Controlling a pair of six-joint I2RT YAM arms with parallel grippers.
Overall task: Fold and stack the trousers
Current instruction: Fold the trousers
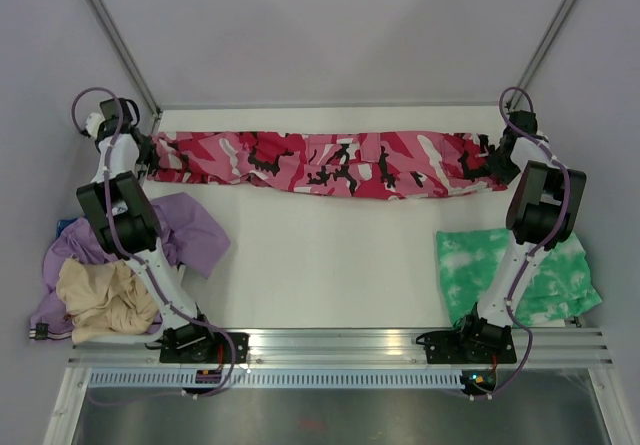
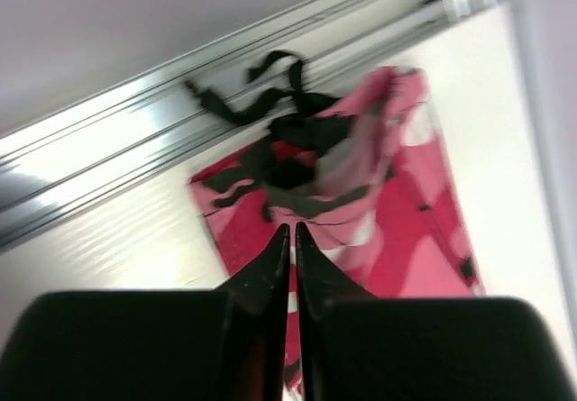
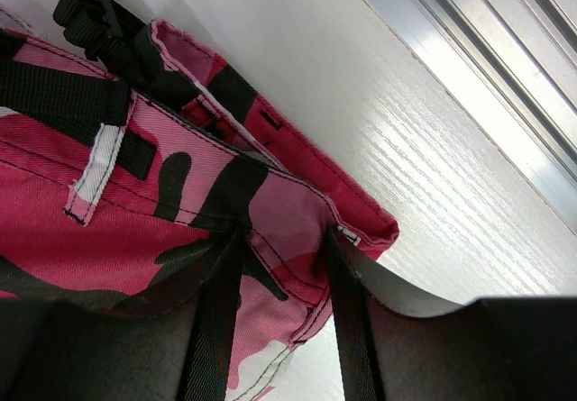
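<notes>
Trousers [image 1: 330,165] stretched flat along far edge of surface [image 1: 320,265], an arm at each end; fold step starting.

Left wrist view: left end effector [image 2: 290,232] shut above cloth edge, it seems.

Right wrist view: right end effector [image 3: 281,239] half-closed, fingers straddling hem fold, apparently gripping.

Next: lift both ends together, bring toward near edge.

Checked all 3 views for text, labels, brands, nos., signs: I can read none. Trousers [image 1: 330,163] show camo print only, no legible tag. Small lit spots on the arm bases [image 1: 205,373] are too small for me to read.
</notes>
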